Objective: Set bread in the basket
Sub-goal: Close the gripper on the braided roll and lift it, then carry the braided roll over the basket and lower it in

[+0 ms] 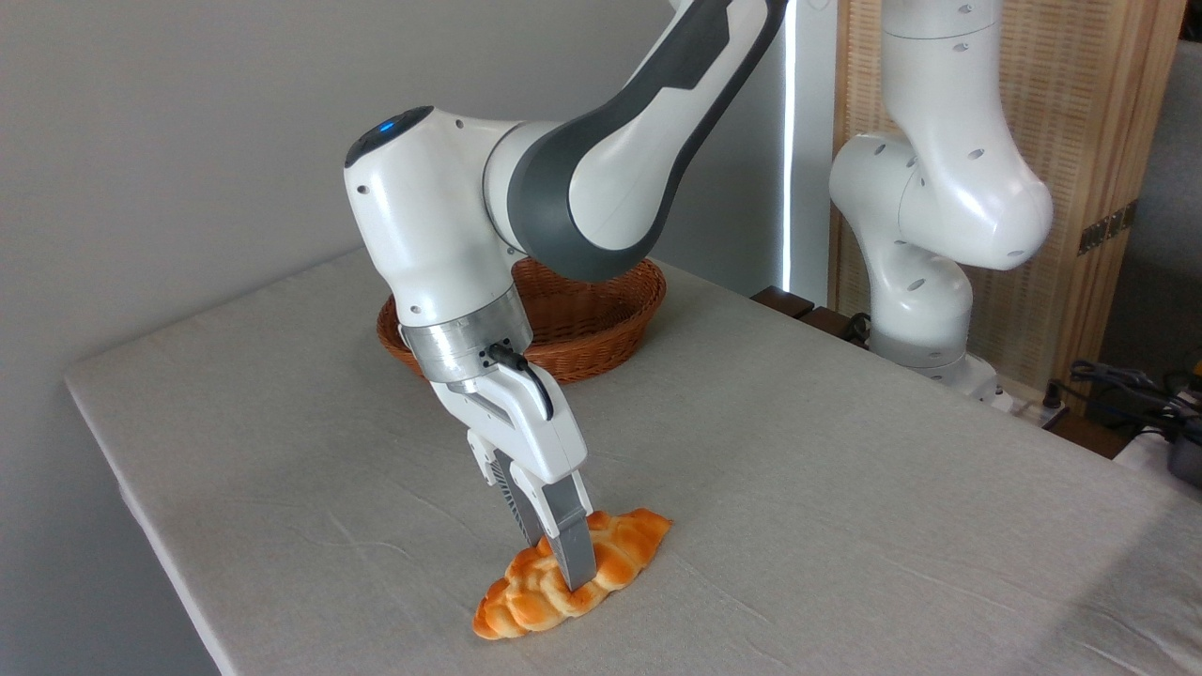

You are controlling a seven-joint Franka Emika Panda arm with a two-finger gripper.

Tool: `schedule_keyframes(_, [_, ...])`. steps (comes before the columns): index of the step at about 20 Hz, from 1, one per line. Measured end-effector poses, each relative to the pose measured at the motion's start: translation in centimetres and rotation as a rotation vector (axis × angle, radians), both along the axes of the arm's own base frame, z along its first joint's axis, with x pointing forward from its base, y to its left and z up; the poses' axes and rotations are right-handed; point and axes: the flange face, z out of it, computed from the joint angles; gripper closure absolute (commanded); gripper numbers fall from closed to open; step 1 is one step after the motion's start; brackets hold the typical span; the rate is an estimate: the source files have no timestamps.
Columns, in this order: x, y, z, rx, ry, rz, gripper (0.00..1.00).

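The bread [627,546], a braided golden-orange loaf, lies on the grey tablecloth near the front edge. My gripper [556,565] comes down on its middle, tilted. One finger presses the near side and the other stands behind the far side, so the jaws are closing on the loaf across its width. The loaf rests on the table. The basket [615,324], reddish-brown wicker, sits at the back of the table, partly hidden behind my arm's wrist. What its inside holds does not show.
The table [845,488] is covered in grey cloth, with its left edge and front corner close to the loaf. The arm's white base [925,310] stands at the back right by a wooden screen. Cables lie at the far right.
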Motion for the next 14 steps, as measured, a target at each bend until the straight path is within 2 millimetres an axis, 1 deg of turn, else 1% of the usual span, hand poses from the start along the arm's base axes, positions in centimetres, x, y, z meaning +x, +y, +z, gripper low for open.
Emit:
schedule_keyframes(11, [0.0, -0.1, 0.2, 0.0, 0.0, -0.001, 0.67])
schedule_keyframes(12, [0.1, -0.3, 0.8, -0.001, 0.006, 0.003, 0.67])
schedule_keyframes(13, [0.1, -0.6, 1.8, -0.005, 0.021, 0.009, 0.67])
schedule_keyframes(14, [0.1, -1.3, 3.4, -0.008, 0.043, 0.015, 0.66])
